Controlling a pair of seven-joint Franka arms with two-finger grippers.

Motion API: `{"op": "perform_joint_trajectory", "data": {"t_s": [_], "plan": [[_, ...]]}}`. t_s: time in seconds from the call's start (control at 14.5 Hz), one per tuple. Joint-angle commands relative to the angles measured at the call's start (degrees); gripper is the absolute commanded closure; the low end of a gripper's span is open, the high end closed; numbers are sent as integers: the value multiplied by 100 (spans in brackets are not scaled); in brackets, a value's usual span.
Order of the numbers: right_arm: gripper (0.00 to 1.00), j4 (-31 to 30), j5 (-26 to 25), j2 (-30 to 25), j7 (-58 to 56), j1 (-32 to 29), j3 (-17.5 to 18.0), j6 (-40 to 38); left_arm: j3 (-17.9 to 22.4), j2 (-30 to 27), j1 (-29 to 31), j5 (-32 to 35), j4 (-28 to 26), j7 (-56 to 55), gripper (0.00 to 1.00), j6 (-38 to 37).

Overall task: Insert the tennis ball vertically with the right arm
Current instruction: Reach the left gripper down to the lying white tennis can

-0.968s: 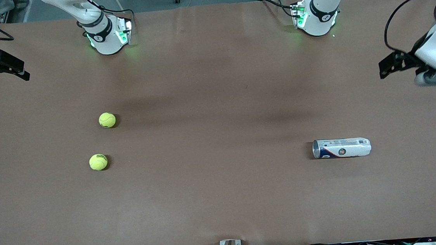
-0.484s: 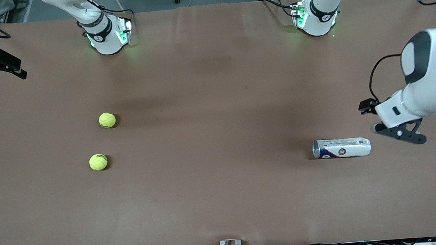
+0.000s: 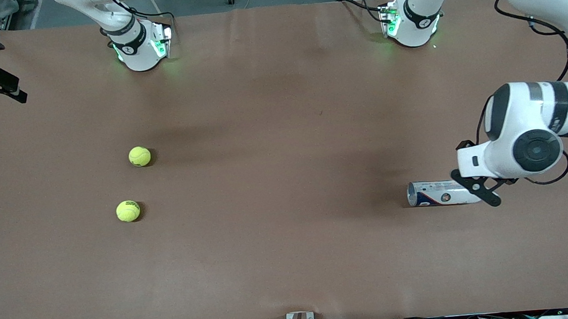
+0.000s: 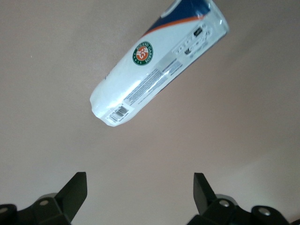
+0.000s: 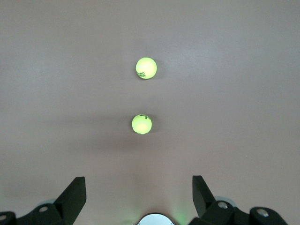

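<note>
- The left gripper hangs over the closed end of the can, its fingers spread wide with nothing between them.
- The can lies on its side on the table toward the left arm's end; its open mouth faces the right arm's end.
- The right gripper sits at the table's edge, well apart from the can, with its fingers also spread and empty; this arm looks to be waiting.
- Two tennis balls lie well apart from the can, toward the right arm's end: one ball about level with the can, the other ball farther from the front camera than the can.
- Judgement: the can must stand upright before a ball can drop in from above, so the left gripper should straddle the can's body squarely across its width, not its length.
- Close gently, since a thin round wall may roll or dent, then tip it mouth up.
</note>
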Motion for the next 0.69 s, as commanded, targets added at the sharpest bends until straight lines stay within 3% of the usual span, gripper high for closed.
{"op": "perform_joint_trajectory", "data": {"t_s": [0.0,0.48,0.62], "plan": [[0,-18,-36,74,-70,-136,41,-8,11,246,-168,310,123,486,0,-24],[0,0,-80,952,-114,-268,32,510,11,773,-230,1277,-342,856,0,1116],[0,0,-325,1155,-105,-251,41,598,11,827,-213,1504,-544,865,0,1556]]}}
